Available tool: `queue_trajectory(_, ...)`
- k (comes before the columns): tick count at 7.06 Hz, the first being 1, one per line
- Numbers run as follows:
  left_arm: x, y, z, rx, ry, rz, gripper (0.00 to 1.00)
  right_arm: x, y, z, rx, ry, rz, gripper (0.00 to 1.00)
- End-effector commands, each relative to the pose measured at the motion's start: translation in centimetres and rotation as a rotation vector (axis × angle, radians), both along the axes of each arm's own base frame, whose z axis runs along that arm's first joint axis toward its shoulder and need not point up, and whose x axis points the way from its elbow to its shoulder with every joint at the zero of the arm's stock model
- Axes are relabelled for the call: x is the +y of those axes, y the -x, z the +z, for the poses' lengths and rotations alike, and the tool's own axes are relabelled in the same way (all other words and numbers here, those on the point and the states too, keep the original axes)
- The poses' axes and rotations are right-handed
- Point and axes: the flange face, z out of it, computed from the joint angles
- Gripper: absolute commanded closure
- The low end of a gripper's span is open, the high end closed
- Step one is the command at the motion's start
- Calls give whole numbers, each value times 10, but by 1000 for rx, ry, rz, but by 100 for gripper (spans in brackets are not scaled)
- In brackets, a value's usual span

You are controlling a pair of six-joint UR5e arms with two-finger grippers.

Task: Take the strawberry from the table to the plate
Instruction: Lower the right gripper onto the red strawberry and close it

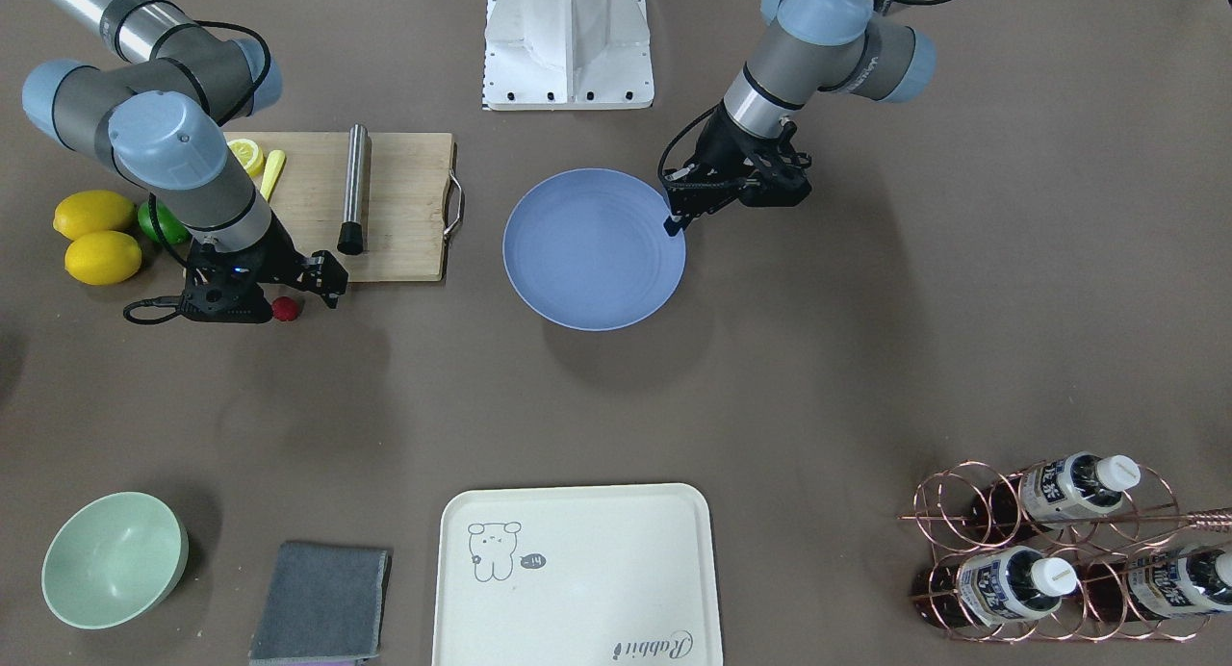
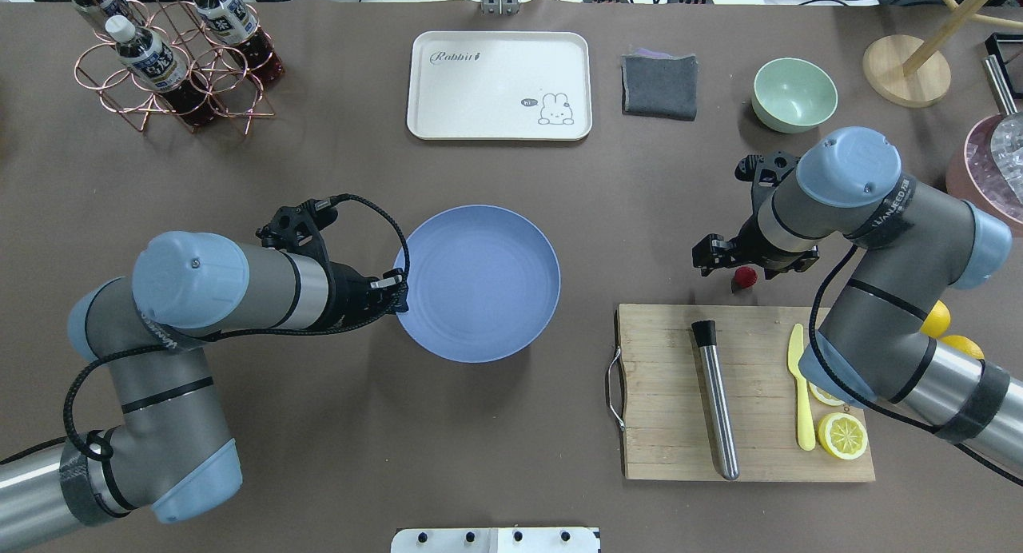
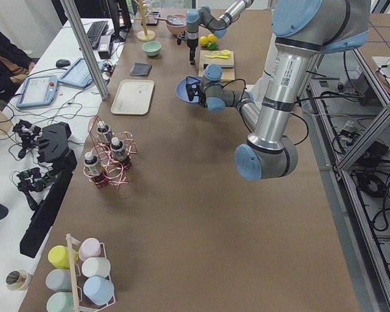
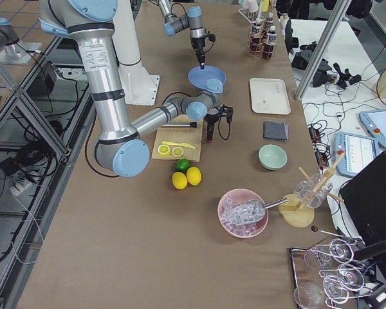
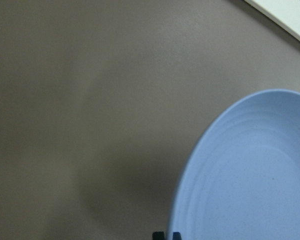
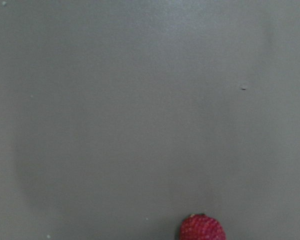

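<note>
The strawberry (image 1: 284, 308), small, dark red and bumpy, lies on the table (image 1: 828, 377) just off the front edge of the cutting board. It also shows at the bottom edge of the right wrist view as the strawberry (image 6: 202, 230). My right gripper (image 1: 279, 295) hangs directly over it, open, with nothing between its fingers. The blue-lavender plate (image 1: 577, 262) is held up off the table with nothing on it. My left gripper (image 1: 674, 225) is shut and holds the plate, its tips at the plate's rim; the shut fingertips (image 5: 164, 235) show gripping the plate (image 5: 250, 190).
A wooden cutting board (image 1: 404, 214) carries a metal rod (image 1: 354, 190), a yellow knife and lemon slices. Two lemons (image 1: 96, 238) and a lime lie beyond it. A mint bowl (image 1: 111, 560), grey cloth (image 1: 322, 603), cream tray (image 1: 577, 579) and bottle rack (image 1: 1059, 550) line the far edge.
</note>
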Motion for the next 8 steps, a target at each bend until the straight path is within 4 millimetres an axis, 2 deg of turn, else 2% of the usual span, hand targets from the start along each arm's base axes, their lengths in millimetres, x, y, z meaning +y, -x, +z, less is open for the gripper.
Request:
queue_trajectory(1,12,-12,-10,6,10,-6,100,-1,3,10,18,5,-8,0)
queue_trajectory(2,14,-9,-14,15,7,-7,100,-1,2,10,17,4,-7,3)
queue_trajectory(3,14,-8,-13,15,7,-8,71,0,1,8,14,6,-2,40)
queue_trajectory(4,15,-6,-12,12,4,-10,3,-1,1,7,10,0,-8,92)
queue_trajectory(5,14,-5,-13,14,-1,-18,2,-1,1,7,13,-1,-6,100)
queue_trajectory(6,14,-5,-13,13,-1,-20,2,-2,0,7,14,0,-3,100)
queue_trajectory(7,13,-3,-14,15,-1,-21,2,-14,-11,-1,-4,3,16,100)
queue_trajectory(8,12,1,-17,22,-9,-24,2,-25,-36,-17,-48,14,30,100)
